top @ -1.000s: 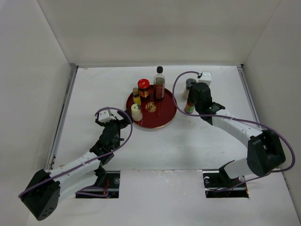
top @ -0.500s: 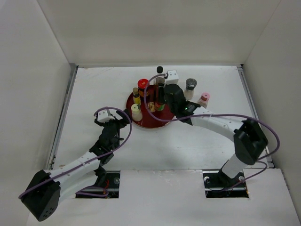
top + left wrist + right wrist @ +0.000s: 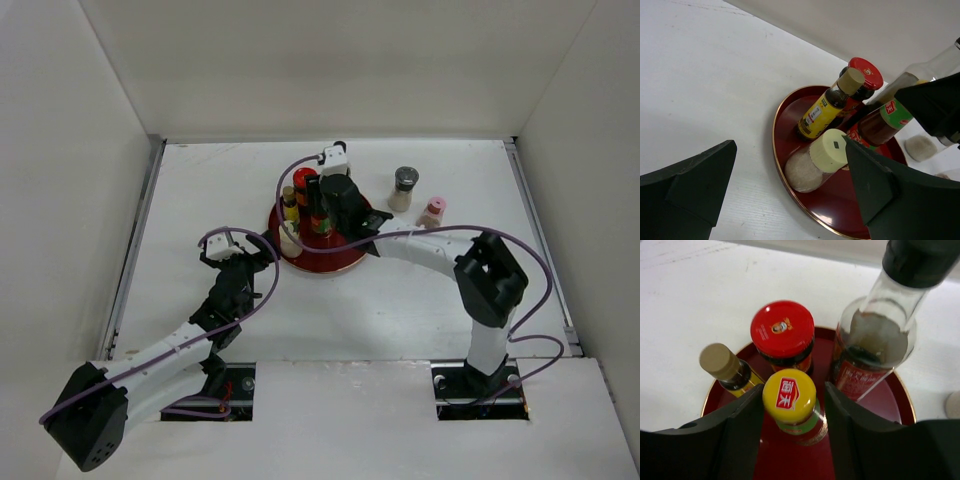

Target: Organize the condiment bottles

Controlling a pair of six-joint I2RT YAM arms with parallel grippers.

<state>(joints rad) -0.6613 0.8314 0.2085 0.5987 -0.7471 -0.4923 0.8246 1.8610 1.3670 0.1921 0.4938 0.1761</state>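
Observation:
The round red tray [image 3: 342, 263] holds a red-capped jar [image 3: 782, 330], a tan-capped yellow-label bottle [image 3: 720, 361], a tall clear black-capped bottle [image 3: 875, 345] and a cream-capped jar [image 3: 832, 150]. My right gripper [image 3: 793, 389] is opening around a yellow-capped bottle [image 3: 789, 396], which stands upright in the tray's middle [image 3: 320, 225]. My left gripper [image 3: 790, 145] is open and empty at the tray's left edge [image 3: 243, 258], with the cream-capped jar in front of it. A grey-capped jar [image 3: 405, 188] and a pink-capped bottle [image 3: 434, 210] stand on the table to the right of the tray.
White walls close in the white table [image 3: 200, 190] on the left, back and right. The right arm [image 3: 430, 243] stretches across the tray's right side. Purple cables loop over both arms.
My right gripper has carried the yellow-capped bottle leftward from beside the grey-capped jar to over the tray. The pink-capped bottle has come into sight. The left arm has not moved.

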